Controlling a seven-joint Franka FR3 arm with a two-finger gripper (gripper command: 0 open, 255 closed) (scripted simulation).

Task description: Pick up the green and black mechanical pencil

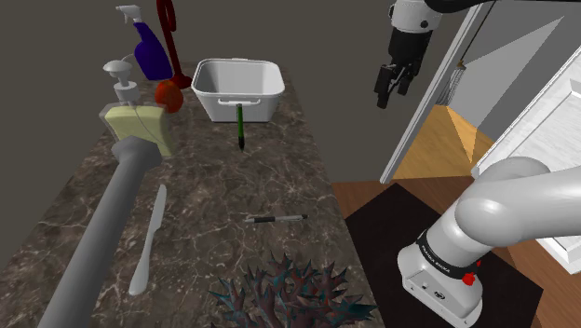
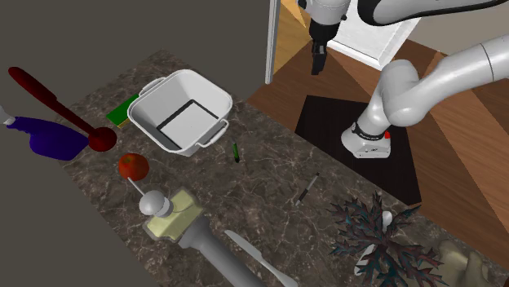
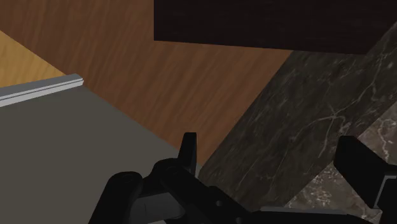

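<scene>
Surface: dark veined stone, long, carrying all items below.

Container 1: white tub with side handles, upright at the surface's far end in the shoulder view; inside, plain white walls and floor; a flat green item lies just beside it.

Container 2: blue spray bottle, standing to the left of the tub; contents cannot be told.

Container 3: pale pump dispenser, upright beside a red round fruit; contents cannot be told.

Task item: green and black mechanical pencil, standing upright on the surface just outside the tub's near wall, not in any container.

Loose items: thin dark pen near the surface's middle; pale knife; dark red ladle; spiky plant.

Hand: all black, raised off the surface's side over the wood floor, well apart from the pencil; fingers spread, nothing between them.
</scene>
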